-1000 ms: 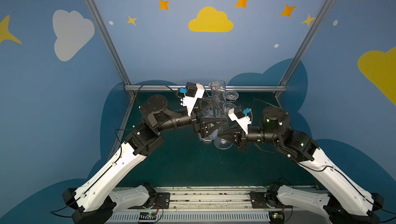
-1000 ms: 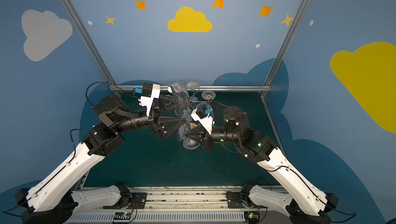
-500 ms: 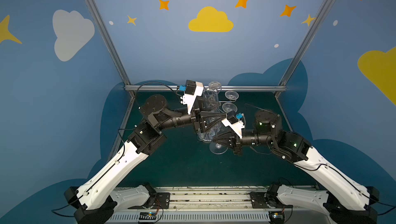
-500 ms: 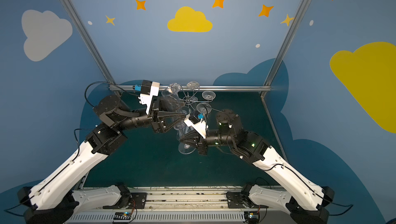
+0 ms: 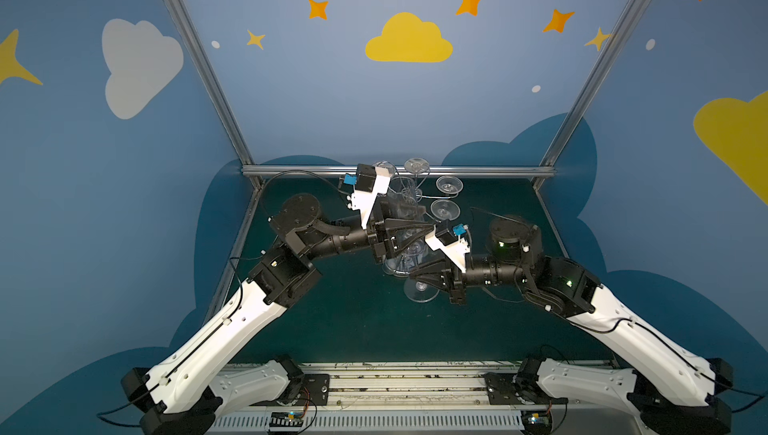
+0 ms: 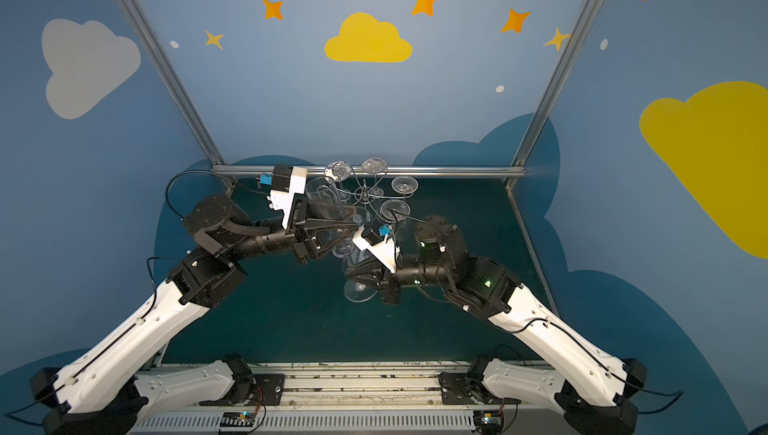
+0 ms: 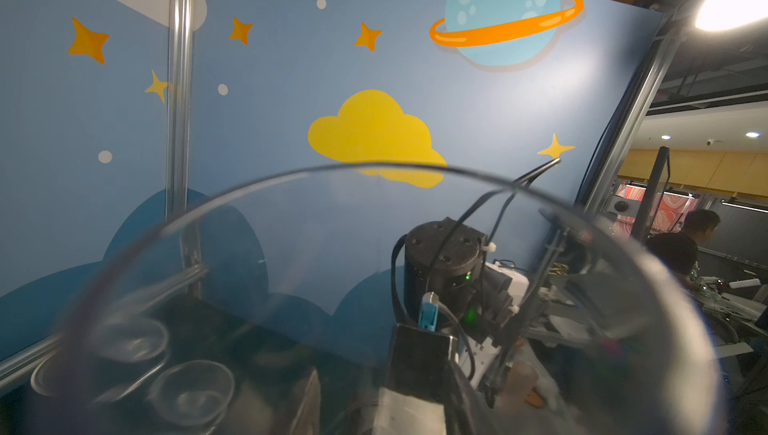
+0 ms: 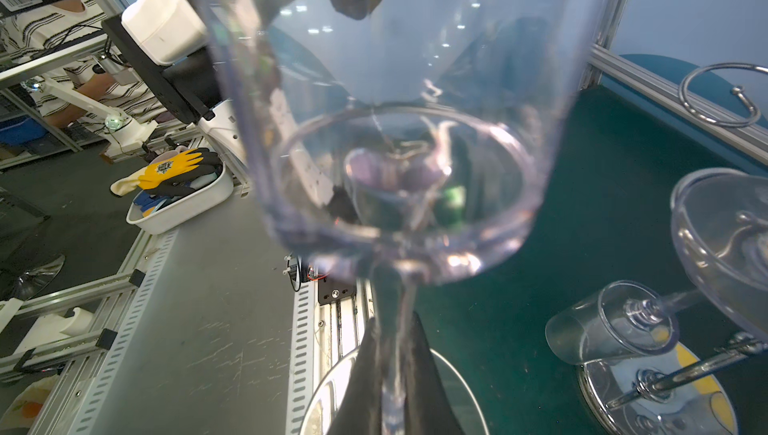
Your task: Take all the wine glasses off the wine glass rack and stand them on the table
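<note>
The clear wine glass (image 8: 395, 142) hangs in the air in front of the wine glass rack (image 6: 365, 194) and does not touch it. Its round foot (image 5: 420, 292) (image 6: 360, 292) points toward the front. My right gripper (image 8: 392, 329) (image 5: 412, 277) (image 6: 350, 275) is shut on the thin stem just behind the bowl. My left gripper (image 5: 431, 229) (image 6: 354, 227) has closed in on the bowl from the other side. In the left wrist view the bowl (image 7: 291, 287) fills the picture and blurs the fingers behind it. The rack's mirror base (image 8: 648, 387) stands off to one side.
Several other clear glasses hang upside down on the rack's arms (image 5: 449, 183) (image 8: 611, 329). An empty scroll ring (image 8: 721, 96) sticks out near the aluminium back rail (image 5: 399, 170). The green mat (image 5: 353, 320) lies below. A white tub with gloves (image 8: 178, 200) sits beyond the table's front edge.
My left gripper's jaws have narrowed from wide open onto the bowl. The right gripper has drawn the glass a little forward and down, away from the rack.
</note>
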Controlling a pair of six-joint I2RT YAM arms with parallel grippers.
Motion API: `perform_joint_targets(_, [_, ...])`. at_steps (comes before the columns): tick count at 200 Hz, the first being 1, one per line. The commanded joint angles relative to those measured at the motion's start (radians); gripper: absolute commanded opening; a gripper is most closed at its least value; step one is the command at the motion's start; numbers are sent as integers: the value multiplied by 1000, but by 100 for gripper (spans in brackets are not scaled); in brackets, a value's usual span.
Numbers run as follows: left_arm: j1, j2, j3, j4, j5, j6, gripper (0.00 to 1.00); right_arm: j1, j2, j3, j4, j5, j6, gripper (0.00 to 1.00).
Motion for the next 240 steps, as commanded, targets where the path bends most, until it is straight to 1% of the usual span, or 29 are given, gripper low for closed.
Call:
perform_joint_targets(1, [-1, -41, -12, 35, -21, 27, 41, 4, -3, -7, 35, 44, 9, 47])
perform_joint_targets(5, [-1, -46, -15, 33, -26, 29, 41, 4, -5, -8, 38, 49, 9, 56])
perform_joint_targets(9, [0, -52, -20, 31, -32, 32, 41, 5, -7, -9, 41, 55, 9, 61])
perform_joint_targets(15, [-1, -62, -26, 25, -42, 42, 40, 4, -11, -8, 46, 71, 9, 67])
perform_joint_targets(20, [-1, -73, -32, 18, -55, 50, 40, 4, -18, -10, 52, 88, 13, 76])
perform_joint_targets(30, [-1, -97, -45, -8, -93, 72, 40, 3, -32, -14, 68, 120, 16, 83])
perform_joint_targets(39, [-1, -126, -58, -39, -131, 100, 40, 4, -49, -21, 84, 145, 14, 86])
perform_joint_targets(77, [-1, -276, -130, -191, -321, 239, 40, 4, -141, -38, 121, 278, -17, 87])
perform_joint_targets(83, [-1, -302, -146, -211, -393, 265, 40, 4, -158, -44, 126, 306, -24, 88])
perform_joint_targets(96, [-1, -360, -193, -235, -502, 318, 41, 4, -205, -70, 144, 378, -39, 88])
perform_joint_targets(118, [-1, -445, -290, -214, -680, 411, 42, 2, -293, -129, 184, 485, -59, 89])
perform_joint_targets(134, [0, -476, -348, -178, -782, 473, 43, 2, -349, -159, 183, 554, -67, 89])
perform_joint_targets(159, [1, -467, -411, -65, -893, 547, 43, 2, -419, -177, 121, 649, -55, 89])
perform_joint_targets(176, [12, -425, -453, 51, -940, 612, 43, 3, -458, -192, 71, 693, -32, 89])
perform_joint_targets(194, [61, -346, -472, 138, -937, 647, 43, 2, -504, -222, 44, 732, -6, 89])
perform_joint_targets(240, [304, -112, -493, 345, -805, 551, 42, 2, -552, -257, 8, 842, -6, 89])
